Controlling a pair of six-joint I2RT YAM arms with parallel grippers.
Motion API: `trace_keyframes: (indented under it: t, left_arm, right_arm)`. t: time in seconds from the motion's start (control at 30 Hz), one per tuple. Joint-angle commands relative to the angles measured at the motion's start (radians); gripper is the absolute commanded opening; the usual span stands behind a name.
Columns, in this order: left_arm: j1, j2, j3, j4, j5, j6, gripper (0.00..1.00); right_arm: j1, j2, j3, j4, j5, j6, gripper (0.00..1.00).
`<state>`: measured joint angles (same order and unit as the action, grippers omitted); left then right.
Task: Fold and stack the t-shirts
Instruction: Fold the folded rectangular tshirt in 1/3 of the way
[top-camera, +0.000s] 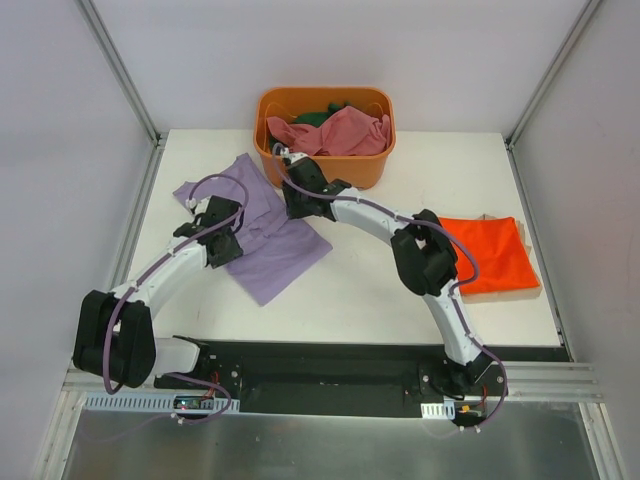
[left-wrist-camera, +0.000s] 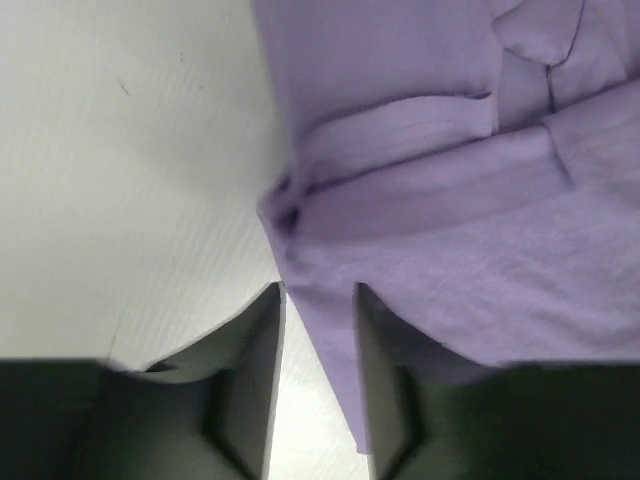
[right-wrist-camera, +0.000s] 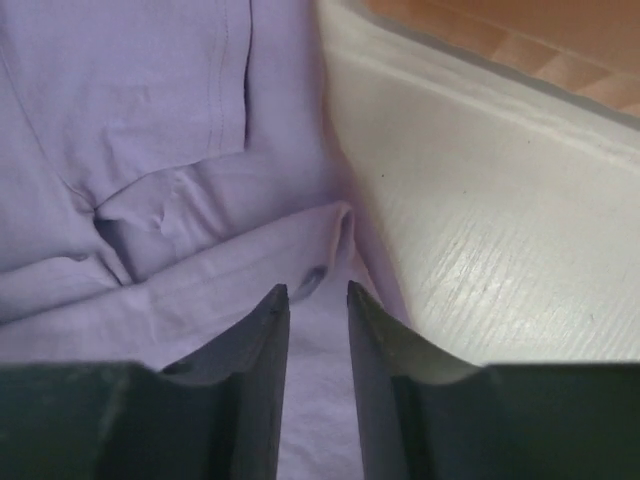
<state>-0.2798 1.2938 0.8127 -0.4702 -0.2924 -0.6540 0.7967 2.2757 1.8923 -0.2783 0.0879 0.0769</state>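
Arms (top-camera: 172, 272) white, black joints; purple cables (top-camera: 107, 350) looped alongside; gripper fingers (left-wrist-camera: 245, 390) dark, wedge-shaped.

Bright, even light from above. Top view sharp; faint soft shadows on tabletop (top-camera: 380, 290). Wrist views softer: tool fingers (left-wrist-camera: 250, 400) dark, blurred near the edge; right view shows tabletop sheen.

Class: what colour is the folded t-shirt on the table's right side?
Orange-red t-shirt, best seen in the top view.

tub (top-camera: 360, 170) behind spread shirt (top-camera: 275, 250), folded shirt (top-camera: 495, 255) right
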Motion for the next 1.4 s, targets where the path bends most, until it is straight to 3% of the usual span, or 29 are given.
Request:
trace_keyframes:
  t: [0.0,0.07,0.13,0.2,0.27,0.5,0.63,0.87,1.03,1.27,1.37]
  left_arm:
    - [0.014,-0.019,0.046,-0.008,-0.019,0.013,0.47]
    - [0.014,-0.048,0.042,-0.012,0.002,0.011,0.81]
    - [0.014,-0.086,0.033,-0.018,0.036,0.005,0.99]
    - [0.014,-0.135,0.013,-0.016,0.088,0.002,0.99]
    - [0.014,-0.186,-0.007,-0.015,0.137,0.001,0.99]
    - [0.013,-0.235,-0.086,0.137,0.470,0.056,0.99]
    - [0.013,-0.147,-0.075,0.215,0.535,0.045,0.99]
    - [0.011,0.059,-0.009,0.312,0.484,0.024,0.99]
    - [0.014,0.188,0.086,0.317,0.374,0.042,0.99]
    - [0.059,0.364,0.281,0.228,0.055,0.106,0.99]
    - [0.132,0.436,0.356,0.157,0.010,0.096,0.99]
  right_arm:
    - [-0.007,-0.031,0.053,0.025,-0.042,0.004,0.49]
    - [-0.007,-0.065,0.050,-0.010,-0.056,-0.006,0.58]
    - [-0.007,-0.119,0.018,-0.033,-0.059,-0.017,0.65]
    - [-0.002,-0.201,-0.060,-0.026,-0.066,-0.020,0.70]
    - [0.004,-0.307,-0.183,-0.001,-0.077,-0.022,0.96]
    - [0.009,-0.538,-0.586,0.258,-0.262,0.058,0.96]
    - [0.009,-0.493,-0.607,0.321,-0.336,0.061,0.96]
    - [-0.004,-0.366,-0.561,0.357,-0.367,0.057,0.96]
    - [-0.022,-0.335,-0.568,0.355,-0.378,0.063,0.96]
    - [-0.063,-0.337,-0.596,0.326,-0.408,0.069,0.96]
    - [-0.082,-0.370,-0.621,0.323,-0.418,0.064,0.96]
